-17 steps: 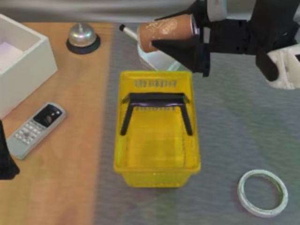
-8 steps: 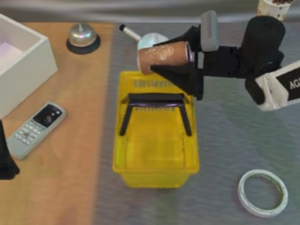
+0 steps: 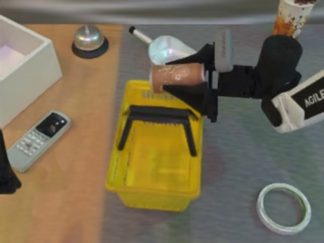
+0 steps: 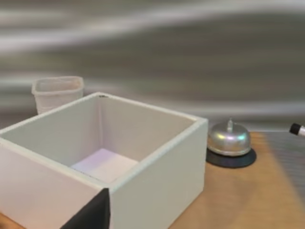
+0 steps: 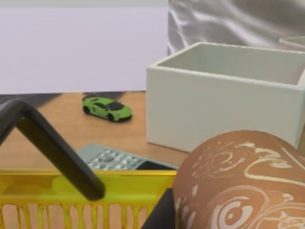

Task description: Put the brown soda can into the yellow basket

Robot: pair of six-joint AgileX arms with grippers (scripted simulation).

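The right gripper [image 3: 190,81] is clamped on the brown soda can [image 3: 177,77], holding it on its side over the far rim of the yellow basket [image 3: 152,195]. The can is a slim copper-brown cylinder with pale swirling line work and a round logo; in the right wrist view [image 5: 243,183] those curls fill the near corner. The basket sits skewed on the grey mat, slotted walls bright yellow, its black handles [image 3: 157,114] folded across the opening. A white scoop [image 3: 169,49] lies just beyond the can. The left arm [image 3: 7,174] is parked at the table's left edge; I cannot tell how its fingers stand.
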